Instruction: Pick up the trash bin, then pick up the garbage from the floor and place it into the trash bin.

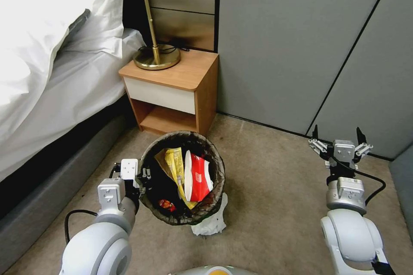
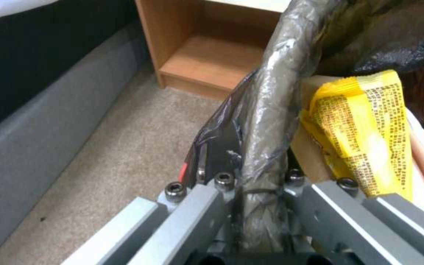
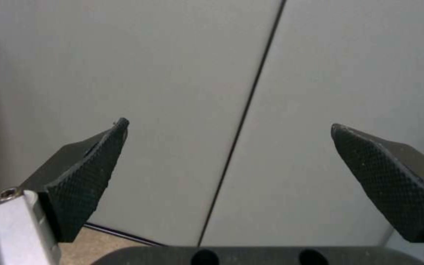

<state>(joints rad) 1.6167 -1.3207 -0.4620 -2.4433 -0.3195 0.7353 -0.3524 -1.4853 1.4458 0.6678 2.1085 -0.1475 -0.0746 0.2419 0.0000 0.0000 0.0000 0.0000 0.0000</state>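
**Beside the nightstand: bin held by its rim, one scrap left under it**

Over the carpet [image 1: 275,206], between bed [image 1: 47,73] and grey wall [image 1: 301,43], w/ the nightstand [image 1: 172,90] just behind, the trash bin [image 1: 183,178] hangs tilted toward the robot. Left gripper [image 1: 144,176] is clamped on the bin's near-left rim; the wrist view shows the bagged rim [image 2: 263,147] pinched between its jaws. Right gripper [image 1: 340,146] hovers well apart by the wall, fingers [image 3: 87,184] spread wide, empty.

Risk, as I judge it: grip is on thin rim + slippery bag, so the bin could slide or swing and spill. Tilt adds to that.

Bin looks crinkled, dark-lined, approx. half full: red-and-white packet [image 1: 198,178], yellow wrapper [image 1: 175,164]. White paper [image 1: 211,223] lies on the carpet, touching or just under the bin.
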